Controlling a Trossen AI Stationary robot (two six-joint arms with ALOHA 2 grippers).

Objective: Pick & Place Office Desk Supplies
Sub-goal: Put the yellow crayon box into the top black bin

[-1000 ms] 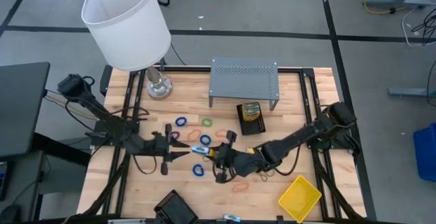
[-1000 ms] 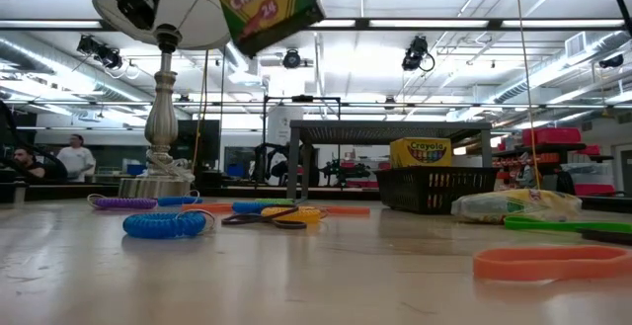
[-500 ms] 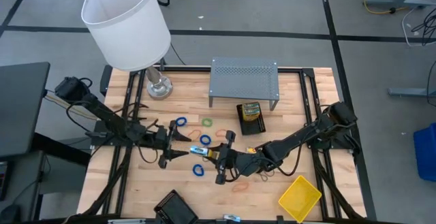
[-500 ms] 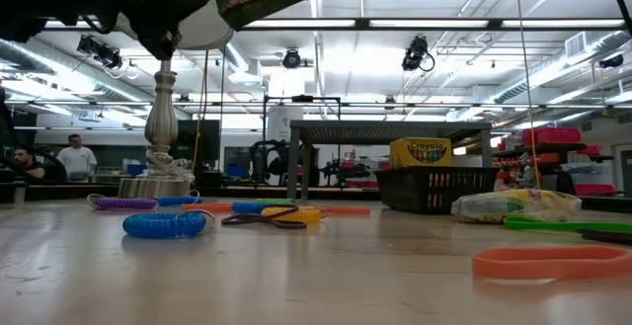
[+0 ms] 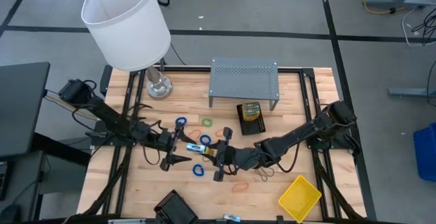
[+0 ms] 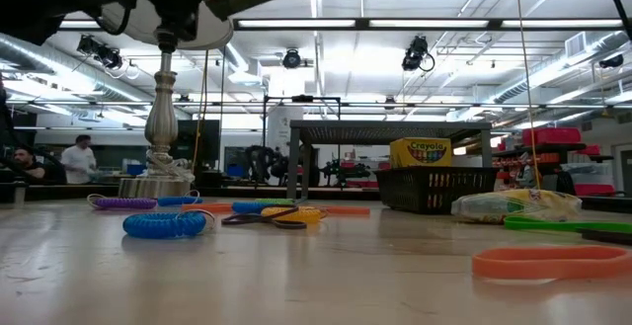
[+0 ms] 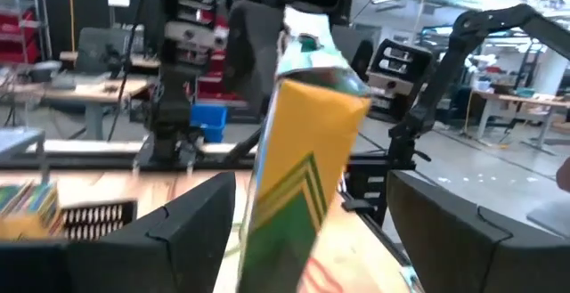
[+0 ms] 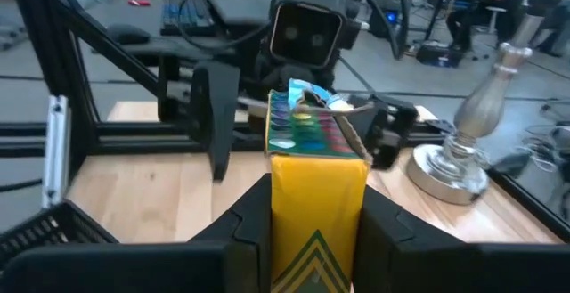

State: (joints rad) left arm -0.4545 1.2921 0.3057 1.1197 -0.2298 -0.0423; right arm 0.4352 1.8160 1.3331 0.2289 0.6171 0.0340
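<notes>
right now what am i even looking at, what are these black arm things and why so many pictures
Two robot arms work at a wooden table, filmed by four cameras at once: one overhead, one at table height, and one on each wrist.

The right gripper holds a yellow-and-green crayon box in the air above the table; its wrist picture shows the box squeezed between its two fingers. The left gripper faces it from the other side, jaws open around the box without touching it.

On the table lie coloured rubber-band loops, a second crayon box in a black mesh tray, another black tray, a yellow tray, a grey metal shelf and a lamp.
</notes>
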